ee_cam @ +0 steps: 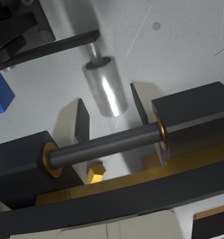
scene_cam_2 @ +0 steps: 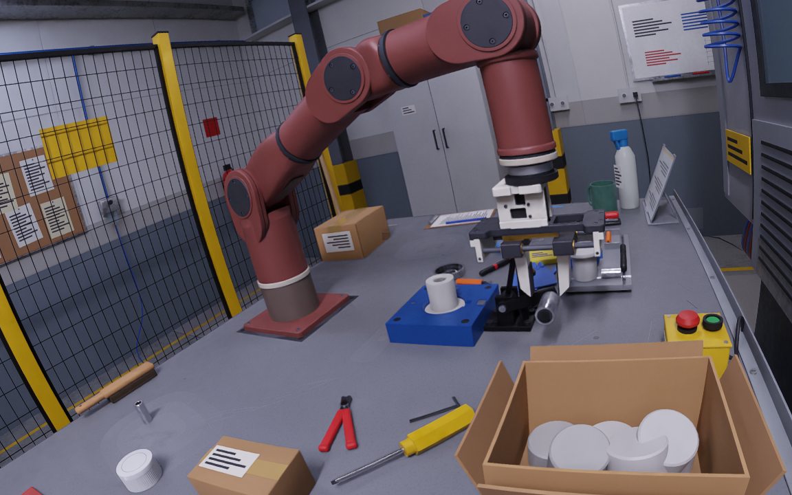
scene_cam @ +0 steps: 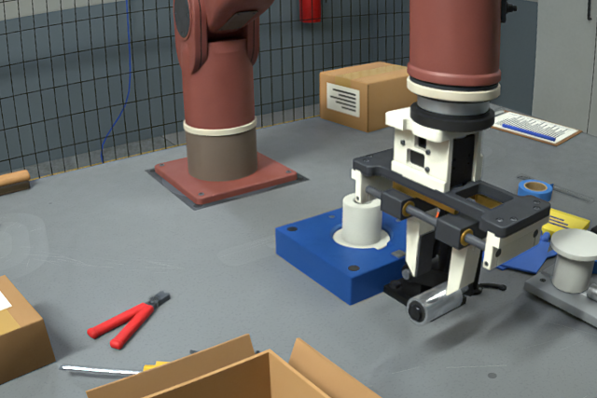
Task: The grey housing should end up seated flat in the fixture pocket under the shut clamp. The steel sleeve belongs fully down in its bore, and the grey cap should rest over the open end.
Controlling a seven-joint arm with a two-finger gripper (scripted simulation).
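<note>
At mid-table the grey housing stands upright in the pocket of the blue fixture. The black clamp sits at the fixture's right side, and its steel handle points outward, level above the table. My gripper straddles that handle and is open, holding nothing. The grey cap stands on a grey tray to the right. A small steel sleeve stands far off near the front left of the table.
Behind the work stand a cardboard box, a clipboard and the arm's base. Blue tape lies to the right. Red pliers, a screwdriver and an open box of grey parts lie in front.
</note>
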